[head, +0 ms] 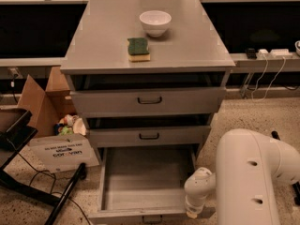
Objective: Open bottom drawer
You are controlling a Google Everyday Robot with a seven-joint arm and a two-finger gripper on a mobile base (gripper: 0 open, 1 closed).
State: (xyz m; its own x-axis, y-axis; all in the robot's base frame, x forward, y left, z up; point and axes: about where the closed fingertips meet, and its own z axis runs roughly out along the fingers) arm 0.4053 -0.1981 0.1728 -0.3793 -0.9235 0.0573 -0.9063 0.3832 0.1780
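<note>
The bottom drawer [145,182] of the grey metal cabinet [93,55] stands pulled far out, showing its plain grey inside. Its front panel runs along the lower edge of the view, with the small dark handle [152,218] just showing. My gripper [191,213] sits at the end of the white arm [253,182], low at the drawer's front right corner, right of the handle. The arm's wrist covers that corner of the drawer.
The middle drawer [149,136] and top drawer [150,100] stand slightly ajar above. A white bowl [155,22] and a green sponge [138,48] rest on the cabinet top. A cardboard box [44,104] and a black stand leg [65,196] are on the left, and cables [267,74] on the right.
</note>
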